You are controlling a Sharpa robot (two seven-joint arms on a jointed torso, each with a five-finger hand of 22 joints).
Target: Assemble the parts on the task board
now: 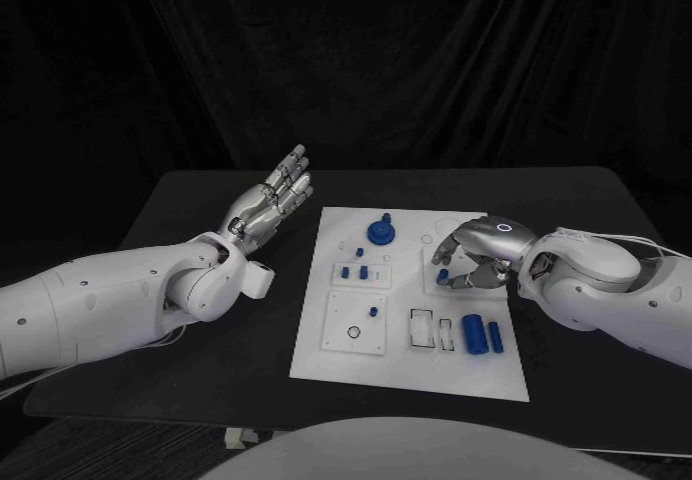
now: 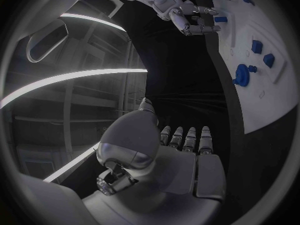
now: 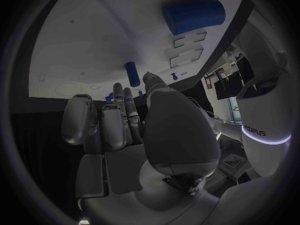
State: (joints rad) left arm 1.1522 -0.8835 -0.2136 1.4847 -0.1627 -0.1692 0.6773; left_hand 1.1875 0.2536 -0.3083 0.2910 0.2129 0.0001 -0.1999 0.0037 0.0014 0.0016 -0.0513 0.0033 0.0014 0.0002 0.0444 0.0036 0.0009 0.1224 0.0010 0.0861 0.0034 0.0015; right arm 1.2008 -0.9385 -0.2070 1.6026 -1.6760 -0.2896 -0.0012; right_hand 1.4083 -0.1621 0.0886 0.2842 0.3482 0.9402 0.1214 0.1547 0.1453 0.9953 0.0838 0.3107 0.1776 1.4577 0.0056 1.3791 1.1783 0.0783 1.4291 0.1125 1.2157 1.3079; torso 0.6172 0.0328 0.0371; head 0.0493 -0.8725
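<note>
the white task board (image 1: 411, 355) lies in the middle of the black table (image 1: 577, 200). the left hand (image 1: 271, 200) hangs over bare table just beside the board's left edge, fingers stretched out straight and a little apart, holding nothing. the right hand (image 1: 473, 250) is over the board's right side, fingers curled down, fingertips at a small blue part (image 1: 440, 273) standing by a recess; whether it actually grips that part cannot be told. a round blue knob (image 1: 381, 233) stands near the board's far edge. small blue pegs (image 1: 358, 270) sit in the raised oblong block at the middle left, and one small peg (image 1: 374, 312) stands on the square plate nearer the robot. two blue cylinders (image 1: 482, 334) lie side by side near the right edge, beside empty rectangular slots (image 1: 421, 328).
</note>
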